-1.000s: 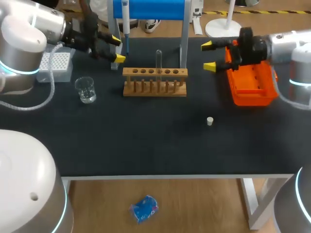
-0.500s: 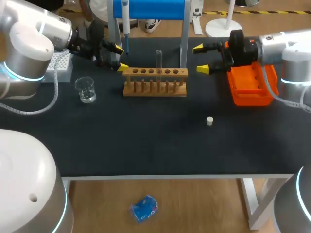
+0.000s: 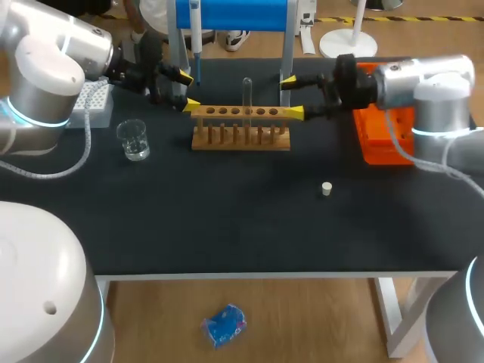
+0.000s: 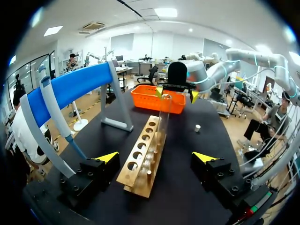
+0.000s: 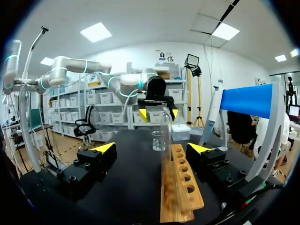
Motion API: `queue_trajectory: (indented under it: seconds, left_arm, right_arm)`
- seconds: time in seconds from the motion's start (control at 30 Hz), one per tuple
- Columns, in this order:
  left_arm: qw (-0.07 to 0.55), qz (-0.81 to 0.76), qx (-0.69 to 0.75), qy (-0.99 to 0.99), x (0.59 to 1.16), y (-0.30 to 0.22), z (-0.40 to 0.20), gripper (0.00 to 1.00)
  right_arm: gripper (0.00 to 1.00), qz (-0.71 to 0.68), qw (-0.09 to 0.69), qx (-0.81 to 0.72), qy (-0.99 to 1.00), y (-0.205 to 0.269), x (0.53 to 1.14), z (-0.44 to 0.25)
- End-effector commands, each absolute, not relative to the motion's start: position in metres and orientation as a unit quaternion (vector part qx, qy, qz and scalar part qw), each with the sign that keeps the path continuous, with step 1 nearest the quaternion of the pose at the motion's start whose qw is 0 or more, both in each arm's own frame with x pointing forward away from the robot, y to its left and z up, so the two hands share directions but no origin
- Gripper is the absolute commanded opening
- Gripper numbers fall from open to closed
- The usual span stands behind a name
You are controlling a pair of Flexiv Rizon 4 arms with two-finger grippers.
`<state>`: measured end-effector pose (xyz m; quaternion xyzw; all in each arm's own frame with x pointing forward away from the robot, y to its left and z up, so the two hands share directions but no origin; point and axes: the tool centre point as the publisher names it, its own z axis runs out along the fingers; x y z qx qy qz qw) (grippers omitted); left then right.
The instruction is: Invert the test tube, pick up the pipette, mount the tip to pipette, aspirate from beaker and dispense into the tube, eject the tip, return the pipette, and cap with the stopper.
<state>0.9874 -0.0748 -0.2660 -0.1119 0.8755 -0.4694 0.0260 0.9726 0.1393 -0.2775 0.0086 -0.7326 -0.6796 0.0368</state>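
1. Wooden rack (image 3: 240, 128) is sitting mid-table, with the test tube (image 3: 246, 91) standing upside down in it.
2. The left gripper (image 3: 187, 89) is hovering at the rack's left end, fingers spread wide, gripping nothing.
3. The right gripper (image 3: 292, 97) is hovering at the rack's right end, equally wide and empty.
4. The pipette (image 3: 196, 34) is hanging on the blue stand (image 3: 231, 13); the beaker (image 3: 134, 140) and stopper (image 3: 327, 188) are resting on the black table (image 3: 227, 219).

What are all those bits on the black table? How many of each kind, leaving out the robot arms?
Test tube: 1
Wooden rack: 1
Glass beaker: 1
White stopper: 1
Orange bin: 1
Tip box: 1
Pipette: 1
Blue stand: 1
Total: 8
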Motion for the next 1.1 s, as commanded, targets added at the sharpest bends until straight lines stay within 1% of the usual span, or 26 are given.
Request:
queue_trajectory:
  seconds: [0.03,0.4,0.97,1.1]
  left_arm:
    - [0.025,-0.469,-0.112,0.876,0.988,-0.075,-0.266,1.0]
    - [0.025,-0.469,-0.112,0.876,0.988,-0.075,-0.266,1.0]
    - [0.025,-0.469,-0.112,0.876,0.988,-0.075,-0.266,1.0]
    - [0.025,-0.469,-0.112,0.876,0.988,-0.075,-0.266,1.0]
  right_arm:
    - [1.0,-0.691,0.044,0.016,-0.721,0.159,0.991,-0.29]
    - [1.0,-0.687,0.053,0.028,-0.724,0.186,1.008,-0.284]
    - [1.0,-0.694,0.058,0.03,-0.717,0.222,1.007,-0.288]
    - [0.9,-0.693,0.06,0.034,-0.717,0.229,1.008,-0.289]
